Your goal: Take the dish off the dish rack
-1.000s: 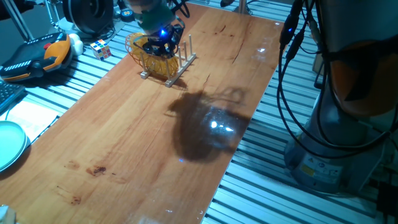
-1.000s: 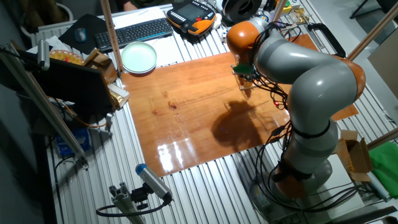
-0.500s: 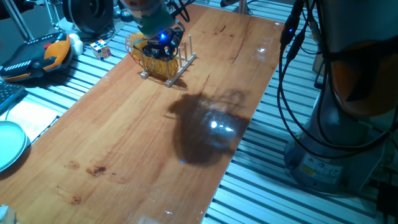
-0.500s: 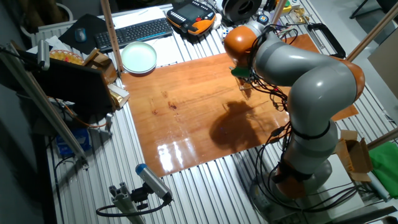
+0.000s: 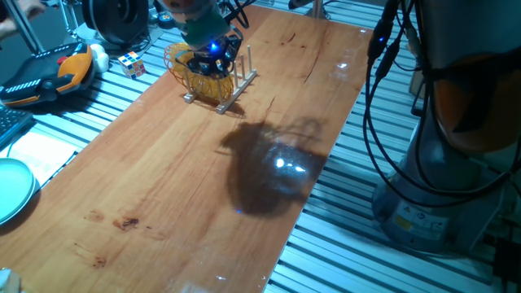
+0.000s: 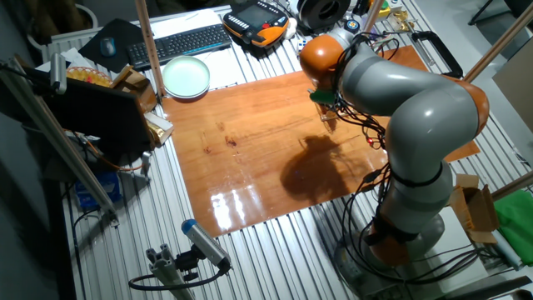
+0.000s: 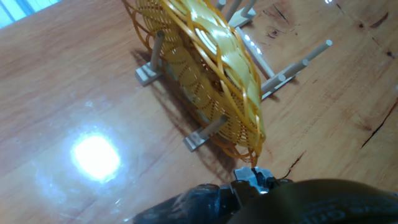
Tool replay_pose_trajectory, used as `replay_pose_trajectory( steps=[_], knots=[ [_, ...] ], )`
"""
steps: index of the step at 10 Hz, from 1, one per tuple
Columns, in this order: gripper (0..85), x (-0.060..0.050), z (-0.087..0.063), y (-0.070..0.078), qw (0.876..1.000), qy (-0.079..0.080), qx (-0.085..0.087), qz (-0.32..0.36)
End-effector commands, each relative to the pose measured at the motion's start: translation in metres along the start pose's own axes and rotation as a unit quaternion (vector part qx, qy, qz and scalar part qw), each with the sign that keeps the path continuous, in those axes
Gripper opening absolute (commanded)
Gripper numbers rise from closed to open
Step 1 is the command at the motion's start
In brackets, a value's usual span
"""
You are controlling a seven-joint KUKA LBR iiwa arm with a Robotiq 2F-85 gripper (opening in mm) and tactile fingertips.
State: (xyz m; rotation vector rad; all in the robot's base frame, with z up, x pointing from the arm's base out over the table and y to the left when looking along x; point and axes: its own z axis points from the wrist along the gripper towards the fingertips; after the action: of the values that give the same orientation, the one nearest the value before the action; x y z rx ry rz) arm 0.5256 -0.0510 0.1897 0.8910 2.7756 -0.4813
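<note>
The yellow woven dish [image 5: 189,72] stands on edge between the pegs of the small wooden dish rack [image 5: 233,89] at the far end of the wooden table. My gripper [image 5: 213,59] is right over the dish's top rim, with a blue light on it. In the hand view the dish [image 7: 211,68] fills the upper middle, held up by the rack's pegs [image 7: 292,70]. Its rim runs down to my gripper [image 7: 252,177] at the bottom edge. The fingers are mostly out of frame, so their grip is unclear. In the other fixed view my arm [image 6: 366,75] hides dish and rack.
A teal plate [image 5: 12,187] lies left of the table; it also shows in the other fixed view [image 6: 186,77]. A Rubik's cube [image 5: 133,63] and an orange-black pendant [image 5: 49,73] sit near the rack. Cables [image 5: 383,81] hang at the right.
My gripper shifted a little at the dish's rim between one second ago and half a second ago, then stayed still. The dish has not moved in the rack.
</note>
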Motion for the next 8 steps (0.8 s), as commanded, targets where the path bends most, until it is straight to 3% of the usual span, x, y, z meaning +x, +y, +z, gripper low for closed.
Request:
replay_pose_trajectory(
  steps=[1, 8],
  knots=[
    [0.7, 0.0004, 0.0008, 0.0008, 1.0, -0.003, 0.0, 0.001],
    [0.7, 0.0, 0.0046, 0.0023, 1.0, -0.013, 0.005, 0.008]
  ],
)
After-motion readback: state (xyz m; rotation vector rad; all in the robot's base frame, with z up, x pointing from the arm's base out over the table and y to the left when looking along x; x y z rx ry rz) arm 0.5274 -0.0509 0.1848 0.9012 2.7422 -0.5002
